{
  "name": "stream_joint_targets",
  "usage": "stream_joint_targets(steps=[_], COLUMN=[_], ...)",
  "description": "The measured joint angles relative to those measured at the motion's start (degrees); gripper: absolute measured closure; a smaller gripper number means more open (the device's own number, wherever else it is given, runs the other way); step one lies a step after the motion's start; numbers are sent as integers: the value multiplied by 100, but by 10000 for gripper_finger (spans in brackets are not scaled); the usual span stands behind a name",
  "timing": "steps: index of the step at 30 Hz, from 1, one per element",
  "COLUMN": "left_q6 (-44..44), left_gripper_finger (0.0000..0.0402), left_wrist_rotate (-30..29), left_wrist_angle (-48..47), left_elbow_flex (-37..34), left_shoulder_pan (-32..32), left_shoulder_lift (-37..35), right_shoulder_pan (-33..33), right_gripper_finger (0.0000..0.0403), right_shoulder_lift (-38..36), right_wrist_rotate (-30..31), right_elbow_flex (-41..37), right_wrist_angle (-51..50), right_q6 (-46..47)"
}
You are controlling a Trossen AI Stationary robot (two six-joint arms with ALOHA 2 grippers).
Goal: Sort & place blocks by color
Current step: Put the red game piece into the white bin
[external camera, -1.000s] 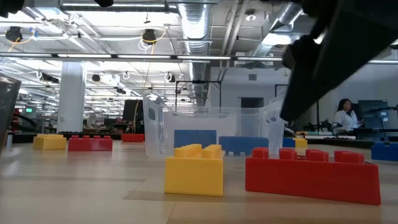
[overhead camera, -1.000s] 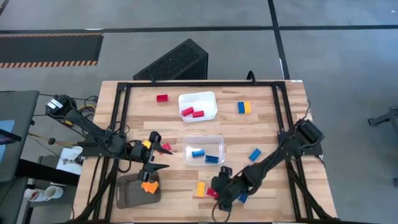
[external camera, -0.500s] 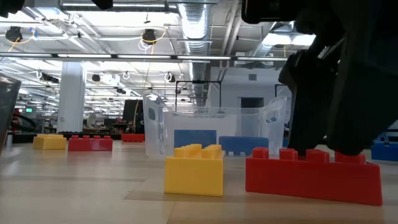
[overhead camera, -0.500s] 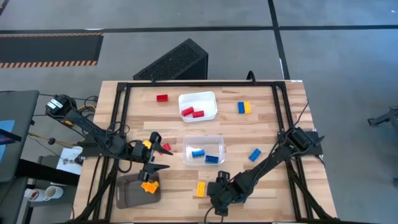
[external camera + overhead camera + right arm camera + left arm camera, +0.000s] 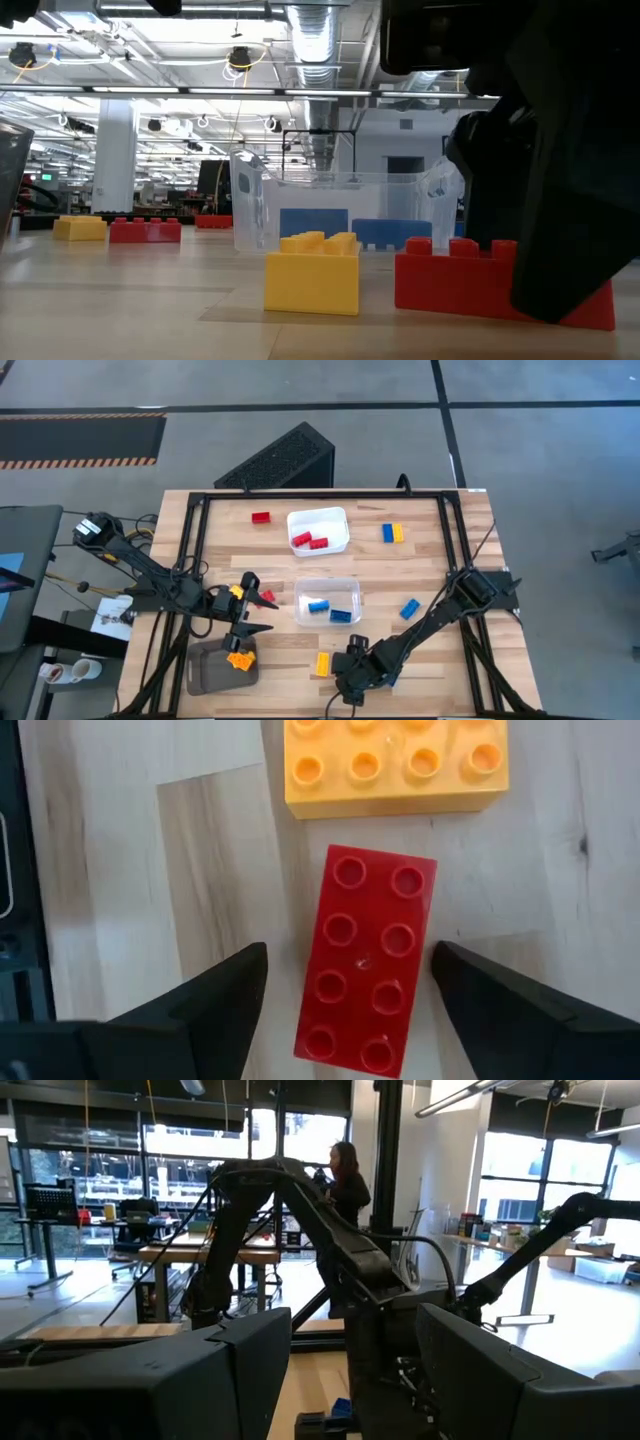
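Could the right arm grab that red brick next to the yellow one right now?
Probably yes. The right gripper hangs open directly over the red brick, one finger on each long side. The yellow brick lies just past its end, apart from it, outside the fingers' path.

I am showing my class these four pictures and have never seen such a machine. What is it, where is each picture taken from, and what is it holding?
Two robot arms work at a wooden table. One picture looks down from above, one looks level along the tabletop, and one comes from each wrist. Toy bricks lie around and in a white tray and a clear tray. The right gripper is open, its fingers either side of a red brick, beside a yellow brick. It holds nothing yet. The left gripper waits, open, above a grey tray.
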Motion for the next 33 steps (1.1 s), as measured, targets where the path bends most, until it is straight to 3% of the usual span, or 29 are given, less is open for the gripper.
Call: stream_joint_targets(steps=[6,12,14,20,23,28,33], left_q6=[0,0,0,0,0,0,0], left_gripper_finger=[196,196,196,196,196,196,196], left_wrist_rotate=[-83,-119,-119,-123,-123,-125,-125], left_wrist_angle=[-34,-58,-62,-67,-67,-57,-56], left_elbow_flex=[2,0,0,0,0,0,0], left_shoulder_pan=[0,0,0,0,0,0,0], left_shoulder_lift=[0,0,0,-2,0,0,0], right_shoulder_pan=[2,-5,-23,-113,-203,-619,-1460], right_gripper_finger=[136,258,281,280,280,252,256], right_shoulder_lift=[-198,-365,-432,-1086,-1571,-2386,-2892], right_wrist_rotate=[146,123,99,223,723,1743,1759], right_elbow_flex=[-27,-48,-48,-55,-50,-44,-41], right_wrist_angle=[-205,-511,-724,-1191,-1219,-1044,-208], right_q6=[-120,-272,-366,-659,-1007,-2079,-3392])
